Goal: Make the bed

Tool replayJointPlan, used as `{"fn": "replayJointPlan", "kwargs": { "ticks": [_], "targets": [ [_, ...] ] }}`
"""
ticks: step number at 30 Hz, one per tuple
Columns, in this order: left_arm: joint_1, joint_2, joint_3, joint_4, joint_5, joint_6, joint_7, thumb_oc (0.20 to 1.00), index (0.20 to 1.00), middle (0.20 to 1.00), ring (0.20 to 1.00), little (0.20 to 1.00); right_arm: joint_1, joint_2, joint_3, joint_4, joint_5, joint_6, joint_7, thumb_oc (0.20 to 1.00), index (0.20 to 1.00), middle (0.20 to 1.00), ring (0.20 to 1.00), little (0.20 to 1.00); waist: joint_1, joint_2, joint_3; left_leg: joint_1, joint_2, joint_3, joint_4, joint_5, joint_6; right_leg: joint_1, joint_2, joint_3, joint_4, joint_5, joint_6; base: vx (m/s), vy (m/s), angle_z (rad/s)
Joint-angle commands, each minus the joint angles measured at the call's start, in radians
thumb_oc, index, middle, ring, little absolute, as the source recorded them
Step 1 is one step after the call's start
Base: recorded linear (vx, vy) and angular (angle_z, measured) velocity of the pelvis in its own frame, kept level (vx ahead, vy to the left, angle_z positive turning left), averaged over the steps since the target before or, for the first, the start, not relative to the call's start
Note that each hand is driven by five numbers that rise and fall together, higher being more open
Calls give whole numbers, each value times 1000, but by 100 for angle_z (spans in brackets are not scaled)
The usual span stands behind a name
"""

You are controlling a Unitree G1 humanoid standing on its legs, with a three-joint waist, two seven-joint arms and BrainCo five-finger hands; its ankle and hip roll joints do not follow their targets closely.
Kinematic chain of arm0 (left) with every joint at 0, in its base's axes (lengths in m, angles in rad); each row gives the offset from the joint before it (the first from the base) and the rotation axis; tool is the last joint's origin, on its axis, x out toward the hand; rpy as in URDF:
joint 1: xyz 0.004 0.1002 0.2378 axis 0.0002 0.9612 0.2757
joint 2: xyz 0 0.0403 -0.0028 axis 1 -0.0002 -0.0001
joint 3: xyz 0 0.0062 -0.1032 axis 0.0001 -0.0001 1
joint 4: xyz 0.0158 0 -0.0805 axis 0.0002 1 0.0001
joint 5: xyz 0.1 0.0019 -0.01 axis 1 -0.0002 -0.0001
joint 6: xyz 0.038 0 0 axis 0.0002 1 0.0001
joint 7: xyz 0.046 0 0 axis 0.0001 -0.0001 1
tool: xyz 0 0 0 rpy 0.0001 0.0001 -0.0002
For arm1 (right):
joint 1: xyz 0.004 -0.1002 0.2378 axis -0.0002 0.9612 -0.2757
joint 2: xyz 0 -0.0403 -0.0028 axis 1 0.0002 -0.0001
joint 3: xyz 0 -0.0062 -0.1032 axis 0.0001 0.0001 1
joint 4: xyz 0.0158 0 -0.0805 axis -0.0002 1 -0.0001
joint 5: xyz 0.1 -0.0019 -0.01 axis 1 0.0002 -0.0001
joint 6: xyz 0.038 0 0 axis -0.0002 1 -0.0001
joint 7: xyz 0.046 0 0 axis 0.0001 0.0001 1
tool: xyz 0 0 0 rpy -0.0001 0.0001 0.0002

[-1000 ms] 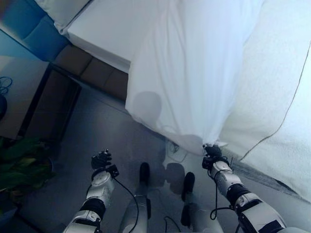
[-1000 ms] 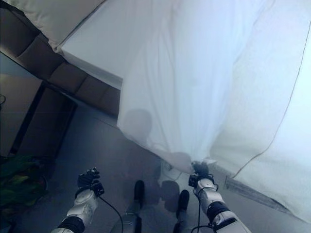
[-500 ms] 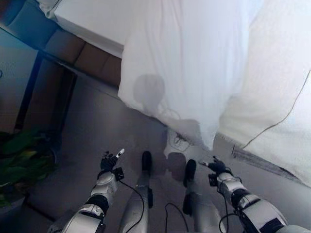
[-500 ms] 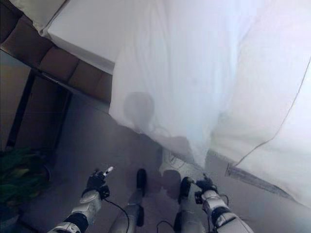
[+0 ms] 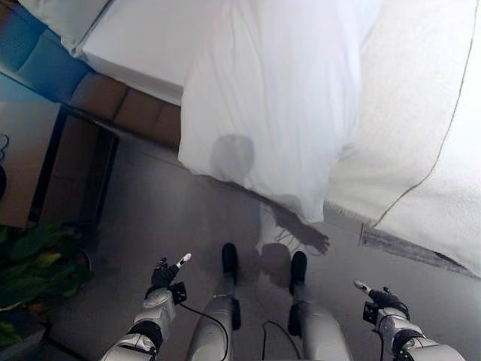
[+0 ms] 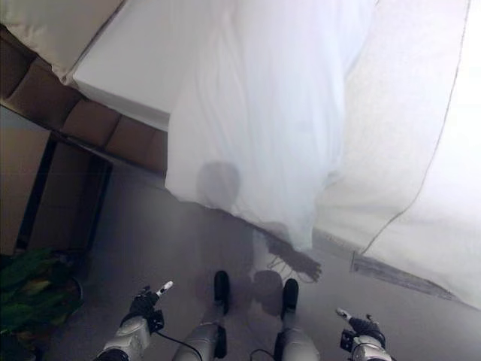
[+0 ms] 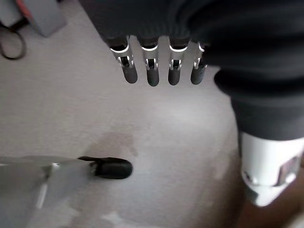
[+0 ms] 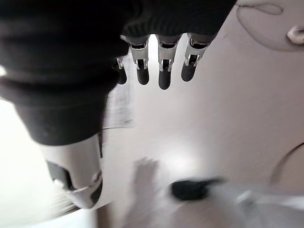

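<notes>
- Across the far half of our view lies the bed [image 5: 143, 56], its white mattress top partly bare at the left, with a brown padded base [image 5: 124, 105] running along the floor edge.
- Over the bed's side hangs a white sheet [image 5: 270, 113]; it drapes down from the mattress and its lowest corner ends close above the grey floor [image 5: 150, 210], touching neither of our hands.
- To the right of the sheet we see a thicker, textured white blanket [image 5: 421, 128] with a thin dark seam line running through it, spread down toward the floor.
- At the upper left corner a pillow [image 5: 64, 15] rests on the mattress.
- Beside the bed on the left stands a dark wooden nightstand [image 5: 56, 162].
- Near the lower left edge a green leafy plant [image 5: 34, 267] sits on the floor.
- Under the blanket's edge shows a long grey, streaked strip; we cannot tell what it is.
- Our left hand [image 5: 164, 274] hangs low over the floor, well apart from the sheet, fingers [image 7: 152, 71] straight and holding nothing.
- Our right hand [image 5: 379, 297] is likewise low and away from the bedding, fingers [image 8: 164, 71] extended and empty.
</notes>
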Motion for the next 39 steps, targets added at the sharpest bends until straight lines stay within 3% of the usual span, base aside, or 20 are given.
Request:
{"fn": "replayJointPlan", "kwargs": {
  "ticks": [1, 3, 4, 6, 7, 8, 9, 10, 11, 13, 16, 19, 21, 29, 39],
  "targets": [
    [-7, 38, 19, -263, -7, -76, 24, 1000, 1000, 1000, 1000, 1000, 37, -55, -23, -352, 56, -112, -15, 1000, 1000, 1000, 1000, 1000, -29, -2, 29, -34, -92, 39, 178, -109, -21, -140, 8, 42, 238, -112, -14, -66, -161, -4],
    [-21, 65, 7, -331, 15, -81, 13, 1000, 1000, 1000, 1000, 1000, 26, -70, -14, -417, 65, -127, 11, 1000, 1000, 1000, 1000, 1000, -29, -10, 41, -74, -88, 40, 246, -117, -35, -138, 0, 39, 245, -115, -18, -63, -100, 22],
    [-55, 118, 3, -463, -10, -103, -16, 1000, 1000, 1000, 1000, 1000, -21, -104, 19, -558, 62, -150, 48, 1000, 1000, 1000, 1000, 1000, -10, -25, 61, -136, -107, -14, 337, -141, -42, -142, 1, 49, 258, -123, -24, -28, -48, 37],
    [-83, 138, 1, -504, -28, -111, -25, 1000, 1000, 1000, 1000, 1000, -57, -117, 32, -585, 66, -156, 57, 1000, 1000, 1000, 1000, 1000, -3, -26, 57, -153, -107, -33, 312, -130, -39, -142, 8, 51, 253, -125, -21, 34, -36, -4],
    [-154, 183, -13, -558, -41, -118, -41, 1000, 1000, 1000, 1000, 1000, -144, -156, 64, -658, 53, -161, 59, 1000, 1000, 1000, 1000, 1000, 8, -25, 49, -179, -84, -42, 228, -76, -28, -139, 29, 59, 248, -124, -11, 81, -5, -29],
    [-155, 183, -13, -557, -41, -118, -41, 1000, 1000, 1000, 1000, 1000, -145, -156, 64, -658, 53, -161, 59, 1000, 1000, 1000, 1000, 1000, 8, -25, 49, -178, -84, -42, 226, -75, -28, -139, 29, 60, 248, -124, -11, 133, 55, -44],
    [-242, 237, -36, -585, -90, -135, -53, 1000, 1000, 1000, 1000, 1000, -243, -188, 119, -698, 46, -160, 72, 1000, 1000, 1000, 1000, 1000, 21, -24, 56, -183, -69, -32, 197, -48, -27, -147, 46, 74, 262, -127, -4, 50, 59, -33],
    [-244, 238, -35, -584, -90, -135, -54, 1000, 1000, 1000, 1000, 1000, -245, -188, 119, -698, 46, -160, 72, 1000, 1000, 1000, 1000, 1000, 22, -25, 58, -181, -68, -30, 197, -49, -27, -147, 46, 76, 264, -127, -4, 50, 177, -39],
    [-369, 309, -90, -614, -133, -147, -73, 1000, 1000, 1000, 1000, 1000, -359, -239, 183, -733, 65, -157, 80, 1000, 1000, 1000, 1000, 1000, 18, -28, 63, -191, -68, -9, 182, -40, -29, -179, 42, 84, 261, -114, 5, 8, 201, -30],
    [-437, 339, -114, -605, -162, -150, -82, 1000, 1000, 1000, 1000, 1000, -432, -257, 214, -727, 84, -154, 94, 1000, 1000, 1000, 1000, 1000, 18, -32, 65, -194, -76, -1, 171, -32, -28, -199, 39, 95, 260, -100, 11, 19, 187, -21],
    [-658, 425, -230, -549, -243, -147, -124, 1000, 1000, 1000, 1000, 1000, -624, -327, 334, -734, 139, -153, 117, 1000, 1000, 1000, 1000, 1000, 12, -37, 53, -199, -82, 36, 131, -22, -26, -221, 26, 114, 220, -66, 26, 75, 221, -15],
    [-864, 445, -336, -507, -394, -156, -158, 1000, 1000, 1000, 1000, 1000, -836, -345, 468, -746, 204, -169, 120, 1000, 1000, 1000, 1000, 1000, 7, -58, 65, -239, -90, 54, 131, -25, -25, -242, 8, 117, 177, -34, 40, 44, 162, -8],
    [-944, 421, -366, -483, -480, -162, -171, 1000, 1000, 1000, 1000, 1000, -940, -311, 527, -728, 266, -190, 132, 1000, 1000, 1000, 1000, 1000, 14, -70, 73, -268, -93, 61, 136, -27, -25, -255, 5, 119, 152, -13, 48, 31, 120, -1],
    [-1144, 365, -439, -282, -611, -148, -156, 1000, 1000, 1000, 1000, 1000, -1184, -237, 666, -469, 466, -188, 120, 1000, 1000, 1000, 1000, 1000, 41, -91, 82, -364, -93, 63, 114, -12, -35, -322, 1, 94, 85, 39, 61, 30, 36, -1],
    [-1258, 376, -524, -10, -526, -85, -84, 1000, 1000, 1000, 1000, 1000, -1308, -190, 776, -172, 534, -101, 85, 1000, 1000, 1000, 1000, 1000, 66, -88, 82, -529, -100, 24, 188, -69, -29, -462, 6, 71, 104, 32, 61, 39, -15, 6]
  ]
}}
